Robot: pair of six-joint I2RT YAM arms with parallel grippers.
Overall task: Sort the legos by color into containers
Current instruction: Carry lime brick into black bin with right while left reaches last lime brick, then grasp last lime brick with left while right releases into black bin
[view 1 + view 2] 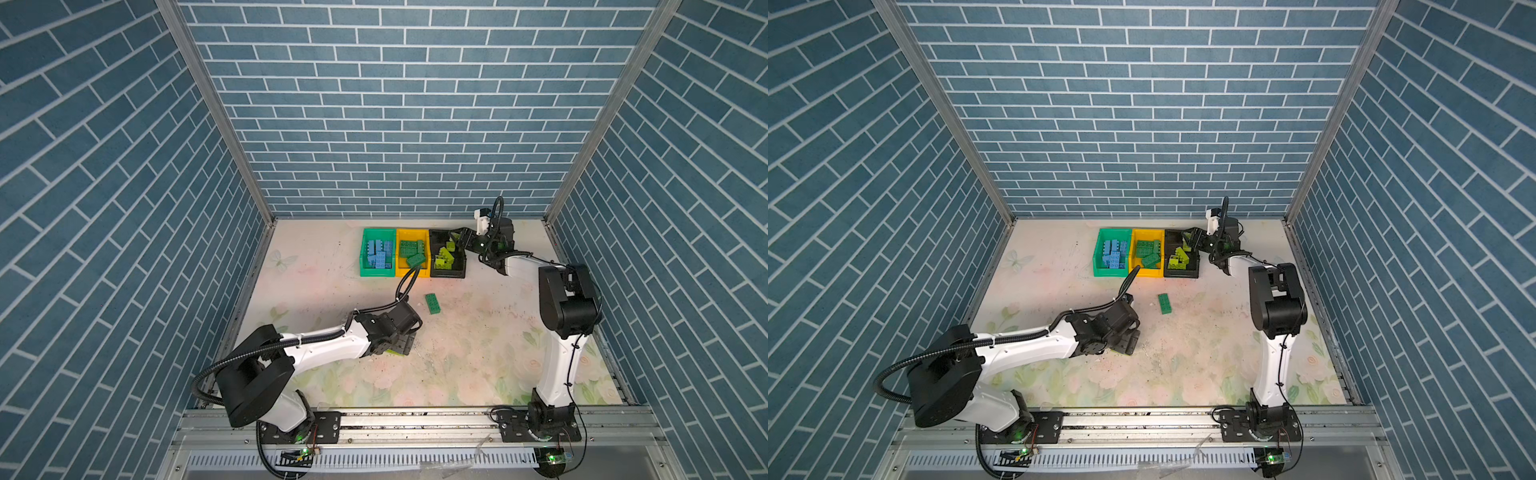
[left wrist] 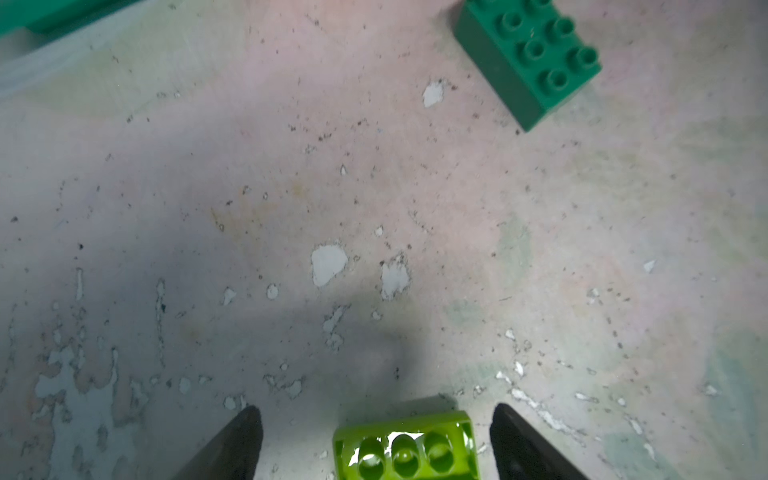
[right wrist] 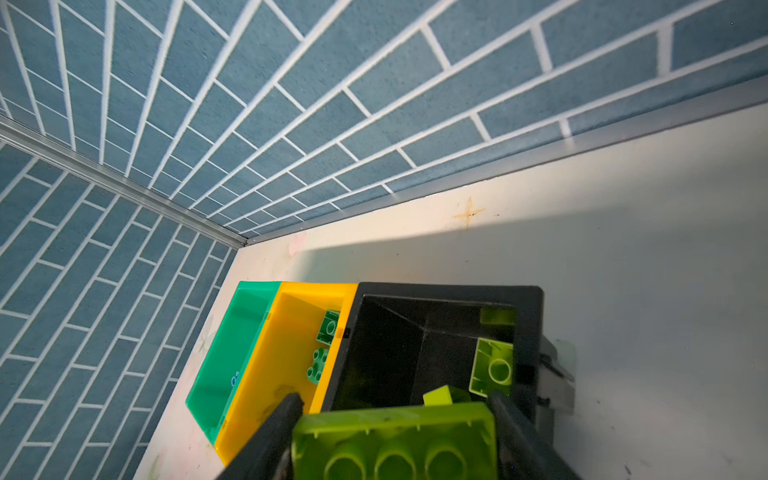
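Observation:
Three containers stand in a row at the back: green [image 1: 362, 254] with light blue legos [image 1: 378, 253], yellow [image 1: 411, 272] with dark green legos [image 1: 413, 251], black [image 1: 448, 274] with lime legos [image 1: 444, 260]. My right gripper [image 3: 395, 399] has a lime lego [image 3: 395, 440] between its fingers and hangs over the black container [image 3: 449, 291]. My left gripper [image 2: 375, 409] is open and low over the table, with a lime lego [image 2: 405, 446] lying underside-up between its fingers, touching neither. A dark green lego [image 1: 432, 304] lies loose on the table beyond it.
The floral table mat [image 1: 478, 353] is worn and scuffed. Blue brick-pattern walls [image 1: 395, 124] close in the back and both sides. The containers sit close to the back wall. The arm bases stand on a metal rail [image 1: 415, 419] at the front edge.

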